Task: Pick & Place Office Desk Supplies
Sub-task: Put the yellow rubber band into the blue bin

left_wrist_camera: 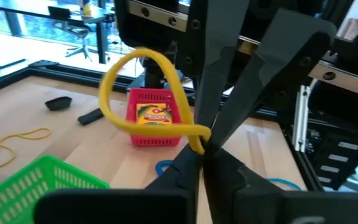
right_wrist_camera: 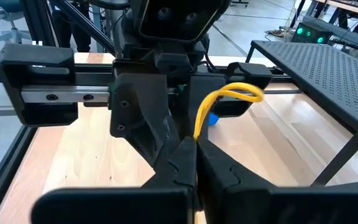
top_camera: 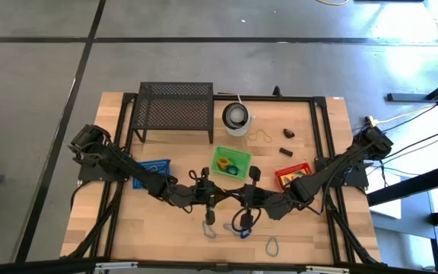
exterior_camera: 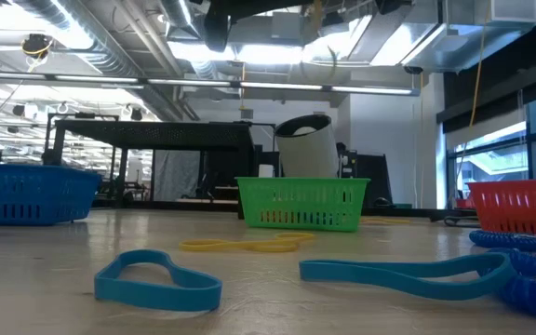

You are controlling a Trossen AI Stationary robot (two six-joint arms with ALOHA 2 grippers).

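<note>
Yellow loop (left_wrist_camera: 143, 93) — pinched by both grippers, left (left_wrist_camera: 199, 148) and right (right_wrist_camera: 194, 144); opposing pulls may snap it.

Bright ceiling lights (exterior_camera: 249, 42) glare in the low view. The blue loops (exterior_camera: 156, 279) up close look blurry. Sun shines on the floor (top_camera: 401, 23).

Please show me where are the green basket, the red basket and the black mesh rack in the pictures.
green basket (top_camera: 220, 163): high view, on its left rim.
red basket (left_wrist_camera: 140, 135): left wrist view, on its front wall, low and left of the yellow box inside.
black mesh rack (top_camera: 175, 106): high view, on the middle of its mesh top.
</note>
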